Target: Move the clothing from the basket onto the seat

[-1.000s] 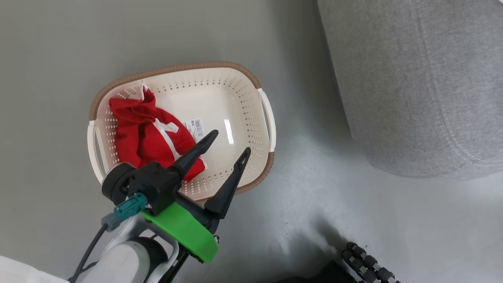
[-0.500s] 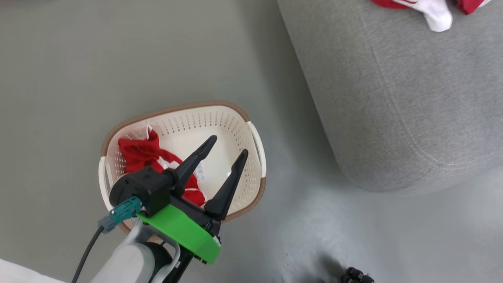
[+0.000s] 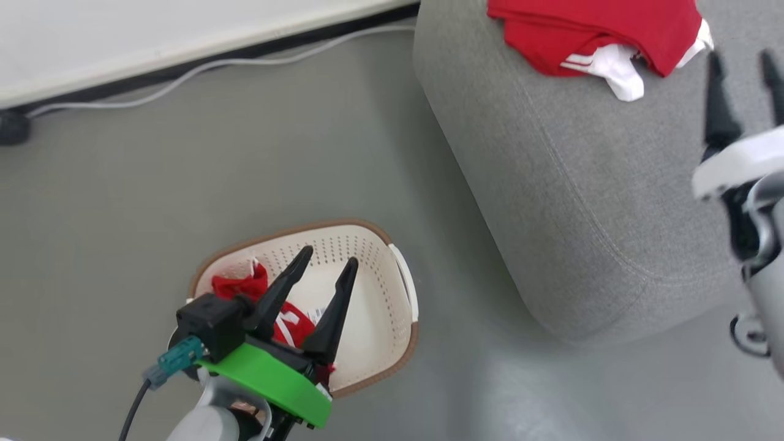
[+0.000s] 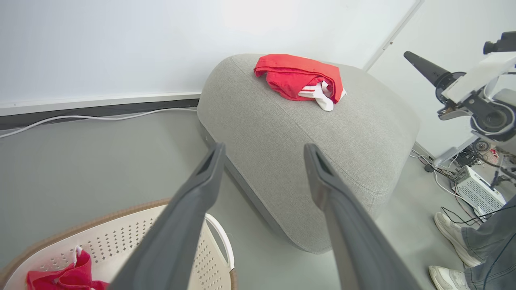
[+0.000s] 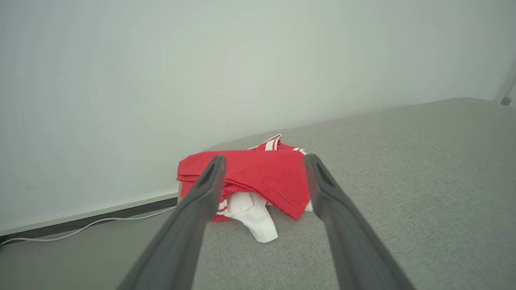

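One red garment with white panels lies crumpled on the grey sofa. A second red garment sits in the left part of the cream basket on the floor. My left gripper is open and empty above the basket, partly covering the garment there. My right gripper is open and empty over the sofa, short of the garment on it.
A white wall with a dark skirting strip and a pale cable runs along the far floor. A person's shoes and a small device with cables are beside the sofa in the left wrist view.
The head camera has swung up and right, so the basket sits lower in view and the sofa garment, wall and right gripper have come into view. The left gripper stays open over the basket.
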Robot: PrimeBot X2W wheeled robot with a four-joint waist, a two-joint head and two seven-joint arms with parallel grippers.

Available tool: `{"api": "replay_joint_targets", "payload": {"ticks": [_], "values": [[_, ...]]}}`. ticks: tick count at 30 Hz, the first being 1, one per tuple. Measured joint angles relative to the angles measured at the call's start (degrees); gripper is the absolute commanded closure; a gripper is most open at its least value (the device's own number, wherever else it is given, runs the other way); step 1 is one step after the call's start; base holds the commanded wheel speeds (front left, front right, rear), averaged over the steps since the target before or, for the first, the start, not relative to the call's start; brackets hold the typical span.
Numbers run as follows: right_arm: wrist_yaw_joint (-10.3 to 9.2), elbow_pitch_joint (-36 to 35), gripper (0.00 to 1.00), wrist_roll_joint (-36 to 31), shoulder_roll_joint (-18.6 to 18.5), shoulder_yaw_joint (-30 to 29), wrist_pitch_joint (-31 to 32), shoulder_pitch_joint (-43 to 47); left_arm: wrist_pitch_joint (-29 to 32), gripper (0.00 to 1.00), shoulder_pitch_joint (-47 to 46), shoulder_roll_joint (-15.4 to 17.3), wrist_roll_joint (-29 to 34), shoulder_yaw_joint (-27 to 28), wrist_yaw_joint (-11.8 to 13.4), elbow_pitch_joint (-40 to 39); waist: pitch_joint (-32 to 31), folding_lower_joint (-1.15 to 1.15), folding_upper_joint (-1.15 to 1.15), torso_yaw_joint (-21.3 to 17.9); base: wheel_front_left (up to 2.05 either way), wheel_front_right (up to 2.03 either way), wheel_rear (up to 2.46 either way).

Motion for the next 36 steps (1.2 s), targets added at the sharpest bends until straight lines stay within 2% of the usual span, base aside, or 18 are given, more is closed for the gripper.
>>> {"api": "replay_joint_targets", "payload": {"ticks": [6,16,21,26,29,36], "values": [[0.90,-3.4,0.00,-1.4,2.4,2.9,-0.4,8.0,-2.0,0.00,1.9,0.0,0.0,1.6,0.6,3.2,-4.5,0.00,0.00,2.1,0.00,0.00,0.00],[1.36,-7.4,0.00,-2.1,8.0,6.7,-0.4,19.5,-4.8,0.00,7.1,0.7,-0.5,4.6,3.0,8.7,-11.3,0.00,0.00,8.8,0.00,0.00,0.00],[-0.26,-9.9,0.00,-5.5,8.0,7.8,-0.4,24.0,-5.7,0.00,8.6,1.3,-0.9,5.3,4.0,10.1,-14.3,0.00,0.00,12.8,0.00,0.00,0.00],[-1.76,-12.6,0.00,-8.1,8.7,9.1,-0.4,27.3,-6.5,0.00,10.1,3.3,-0.7,7.4,4.8,10.7,-17.3,0.00,0.00,17.2,0.00,0.00,0.00],[-2.23,-13.7,0.00,-8.9,9.4,9.8,-0.4,28.5,-7.3,0.00,11.2,3.7,-0.7,9.1,5.6,10.8,-18.7,0.00,0.00,18.6,0.00,0.00,0.00],[-2.85,-15.5,0.00,-10.0,10.3,9.9,-0.4,32.2,-7.8,0.00,11.8,3.9,-0.7,10.6,5.6,11.1,-20.7,0.00,0.00,20.4,0.00,0.00,0.00]]}}
